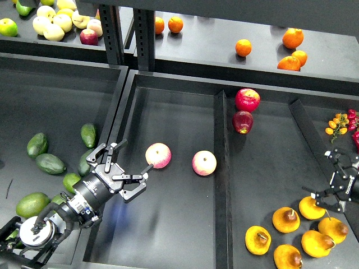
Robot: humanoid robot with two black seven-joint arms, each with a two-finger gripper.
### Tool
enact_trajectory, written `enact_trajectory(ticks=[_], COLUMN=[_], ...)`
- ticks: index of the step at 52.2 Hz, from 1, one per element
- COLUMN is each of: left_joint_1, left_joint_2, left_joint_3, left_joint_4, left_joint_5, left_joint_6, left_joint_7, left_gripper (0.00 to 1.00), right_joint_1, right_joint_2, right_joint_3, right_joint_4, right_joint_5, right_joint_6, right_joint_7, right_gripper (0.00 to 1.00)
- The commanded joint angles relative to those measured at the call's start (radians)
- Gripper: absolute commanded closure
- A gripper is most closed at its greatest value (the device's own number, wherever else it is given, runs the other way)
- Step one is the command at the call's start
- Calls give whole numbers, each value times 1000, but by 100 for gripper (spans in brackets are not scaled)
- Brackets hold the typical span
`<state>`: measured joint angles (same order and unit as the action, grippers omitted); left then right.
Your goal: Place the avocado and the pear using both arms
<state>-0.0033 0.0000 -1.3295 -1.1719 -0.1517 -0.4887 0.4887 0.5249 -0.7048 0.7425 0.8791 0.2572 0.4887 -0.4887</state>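
Note:
Several dark green avocados lie in the left bin; the nearest ones (88,134) (84,162) are just left of my left gripper. My left gripper (129,163) is open and empty, hovering over the middle bin beside a pink-and-yellow apple (158,155). Several golden-yellow pears lie in the right bin, among them one (311,207) and another (286,219). My right gripper (318,175) is open and empty, just above and to the right of the pears.
A second pink-and-yellow apple (204,163) lies in the middle bin. Two red apples (247,100) lie past the divider (220,168). Lighter green fruits (32,204) are at the lower left. Oranges (243,47) and pale fruits (53,25) sit on the back shelf. Small tomatoes (339,123) are at the right.

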Motion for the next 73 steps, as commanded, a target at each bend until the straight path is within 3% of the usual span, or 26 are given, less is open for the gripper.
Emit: enact_trajectory(ticks=[1,37,64,73], left_joint_1=[-4,-81,-142,-138], left_joint_2=[0,0,0,0], left_joint_3=[3,0,-5,-10], left_joint_4=[3,55,247,276], left_joint_5=[0,-11,-167,-178], left_joint_6=[0,0,0,0], left_joint_7=[0,0,0,-4], left_gripper=[1,1,1,1], right_joint_1=[-11,-316,-467,-490], right_joint_2=[83,705,705,705], right_joint_3=[115,614,598,531], right_joint_4=[-2,18,43,67], right_joint_5=[14,14,16,10], right_joint_6=[0,0,0,0], right_joint_7=[0,0,0,99], right_gripper=[1,1,1,1])
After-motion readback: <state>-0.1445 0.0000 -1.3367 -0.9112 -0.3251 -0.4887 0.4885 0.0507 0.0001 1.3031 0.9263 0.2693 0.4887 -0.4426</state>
